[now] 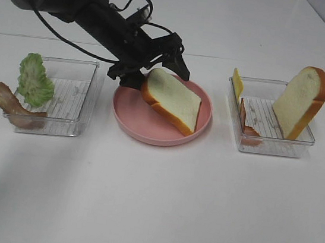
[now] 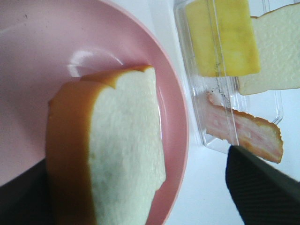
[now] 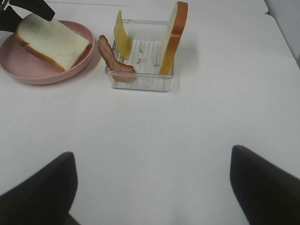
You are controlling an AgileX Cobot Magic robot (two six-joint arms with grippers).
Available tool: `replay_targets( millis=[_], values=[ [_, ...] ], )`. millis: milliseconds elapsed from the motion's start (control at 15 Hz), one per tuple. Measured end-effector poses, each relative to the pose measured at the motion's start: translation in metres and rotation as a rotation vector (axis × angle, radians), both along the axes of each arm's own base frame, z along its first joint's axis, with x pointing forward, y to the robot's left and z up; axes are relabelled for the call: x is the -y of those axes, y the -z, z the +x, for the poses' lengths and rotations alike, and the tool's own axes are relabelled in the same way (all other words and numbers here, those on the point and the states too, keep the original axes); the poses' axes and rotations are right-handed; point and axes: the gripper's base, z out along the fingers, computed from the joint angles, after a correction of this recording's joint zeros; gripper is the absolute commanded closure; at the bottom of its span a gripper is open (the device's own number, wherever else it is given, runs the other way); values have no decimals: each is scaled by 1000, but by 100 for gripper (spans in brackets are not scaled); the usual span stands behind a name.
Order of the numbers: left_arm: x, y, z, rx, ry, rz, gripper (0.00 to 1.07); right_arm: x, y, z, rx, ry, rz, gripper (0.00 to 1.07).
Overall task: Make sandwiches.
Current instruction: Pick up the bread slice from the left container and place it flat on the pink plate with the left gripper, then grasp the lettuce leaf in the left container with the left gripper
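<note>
Okay, high view first: left fingers [image 1: 179, 56] are spread wide around the far end of the bread slice [image 1: 171, 101], which lies slanted on the pink plate [image 1: 148, 136] mid-desk [image 1: 150, 216]; they grip nothing. The left tray [image 1: 85, 96] has lettuce [image 1: 35, 81] standing up and a bacon strip [image 1: 11, 107] hanging over its near-left corner. The right tray [image 1: 278, 150] has cheese [image 1: 237, 83], another bacon strip [image 1: 247, 125] and a second bread slice [image 1: 302, 101] standing on edge. Left wrist view: the plated slice sits between the dark fingers, one close to the crust, the other well apart from it, so there is no clamp. Right wrist view: right fingers [image 3: 42, 192] are wide with nothing between them, hanging above bare desk well back from the right tray. Step looks like base slice set down, with no fillings stacked yet. Next move probably calls for the left arm to lift clear without nudging the slice, then pinch a thin filling by its upper edge, likely the lettuce. The second slice goes on last.
</note>
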Motion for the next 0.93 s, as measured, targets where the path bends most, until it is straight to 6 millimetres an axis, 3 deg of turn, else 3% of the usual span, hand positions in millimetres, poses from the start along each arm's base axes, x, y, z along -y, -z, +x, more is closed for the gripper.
replay_targets(
  millis=[533,733,933],
  values=[
    [-26,-69,-10,207,51,283,26,0,0,0,0,0,0,24],
    [-49,-106,-22,206,7,399,28,0,0,0,0,0,0,24],
    [-84,-125,-25,160,-58,464,28,0,0,0,0,-1,1,24]
  ],
)
